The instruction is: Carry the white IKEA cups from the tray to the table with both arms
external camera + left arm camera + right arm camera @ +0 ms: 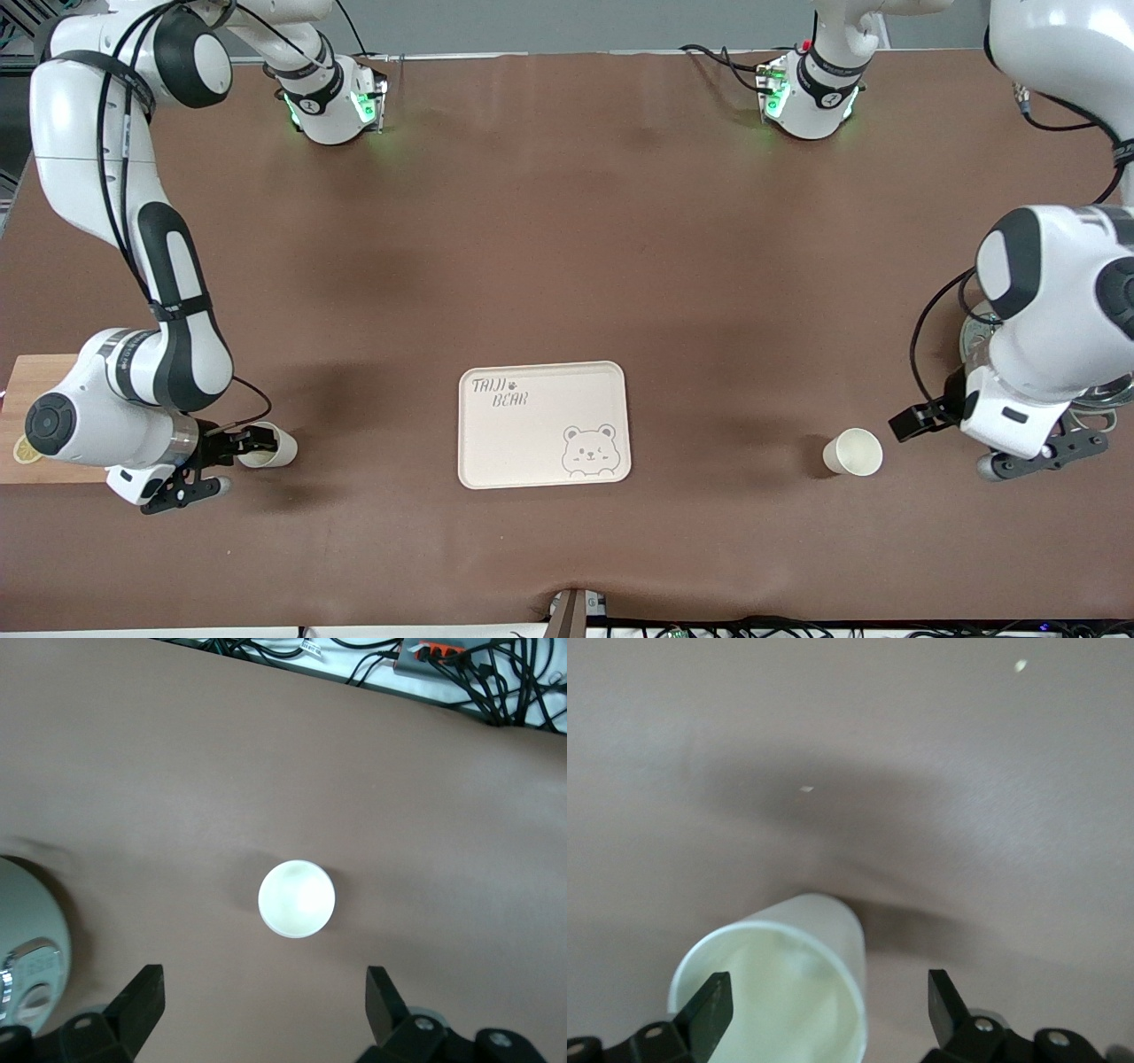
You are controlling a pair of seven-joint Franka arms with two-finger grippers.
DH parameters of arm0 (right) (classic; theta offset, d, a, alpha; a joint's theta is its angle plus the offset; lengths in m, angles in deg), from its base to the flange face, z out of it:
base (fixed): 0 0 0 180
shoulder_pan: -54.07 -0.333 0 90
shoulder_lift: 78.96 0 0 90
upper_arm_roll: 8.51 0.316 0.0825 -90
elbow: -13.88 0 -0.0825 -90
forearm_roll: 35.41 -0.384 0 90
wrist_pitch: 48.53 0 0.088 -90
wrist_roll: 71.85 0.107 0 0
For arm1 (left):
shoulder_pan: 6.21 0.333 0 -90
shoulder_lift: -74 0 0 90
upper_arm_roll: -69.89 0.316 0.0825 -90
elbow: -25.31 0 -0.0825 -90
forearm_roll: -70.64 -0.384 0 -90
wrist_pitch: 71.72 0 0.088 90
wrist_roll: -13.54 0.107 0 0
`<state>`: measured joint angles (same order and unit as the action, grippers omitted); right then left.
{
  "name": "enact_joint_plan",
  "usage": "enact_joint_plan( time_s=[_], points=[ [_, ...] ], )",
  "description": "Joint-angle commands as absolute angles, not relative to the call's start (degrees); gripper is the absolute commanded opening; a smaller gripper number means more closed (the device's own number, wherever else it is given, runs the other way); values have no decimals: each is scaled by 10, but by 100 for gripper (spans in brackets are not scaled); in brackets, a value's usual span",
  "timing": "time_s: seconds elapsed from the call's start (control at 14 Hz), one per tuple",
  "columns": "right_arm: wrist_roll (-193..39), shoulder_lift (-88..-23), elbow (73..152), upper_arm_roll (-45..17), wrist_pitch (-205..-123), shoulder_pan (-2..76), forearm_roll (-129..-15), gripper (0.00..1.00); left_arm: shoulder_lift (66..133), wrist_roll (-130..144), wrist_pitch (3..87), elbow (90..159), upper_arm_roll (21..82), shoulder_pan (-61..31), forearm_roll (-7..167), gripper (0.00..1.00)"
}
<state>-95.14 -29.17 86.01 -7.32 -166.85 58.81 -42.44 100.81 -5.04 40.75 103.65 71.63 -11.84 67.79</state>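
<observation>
Two white IKEA cups stand upright on the brown table. One cup (270, 447) is near the right arm's end and the other cup (853, 452) is near the left arm's end. My right gripper (255, 440) is low at the first cup, open. In the right wrist view that cup (784, 983) fills the space by one finger (710, 1008), with its rim between the fingers of my right gripper (828, 1010). My left gripper (911, 422) is open beside the second cup, apart from it. In the left wrist view that cup (297, 899) lies ahead of my open left gripper (264, 1001).
A cream bear-printed tray (532, 443) lies between the two cups, empty. A wooden board (35, 390) sits at the right arm's end under that arm. A round metal object (974, 332) sits under the left arm and also shows in the left wrist view (27, 939).
</observation>
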Motion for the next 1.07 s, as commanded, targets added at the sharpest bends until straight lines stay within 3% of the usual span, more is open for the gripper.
enact_joint_plan(
  time_s=[0.0,0.5,1.0],
  points=[
    [-947,-315,849,-69,-1605,587,-428,100,962,-4,360,1051,709,-107,692,100],
    [-913,-373,741,-76,-1393,579,-416,100,908,33,282,1048,705,-110,691,100],
    [-715,-534,737,-75,-1279,582,-400,100,898,33,241,1004,706,-106,714,100]
  ],
)
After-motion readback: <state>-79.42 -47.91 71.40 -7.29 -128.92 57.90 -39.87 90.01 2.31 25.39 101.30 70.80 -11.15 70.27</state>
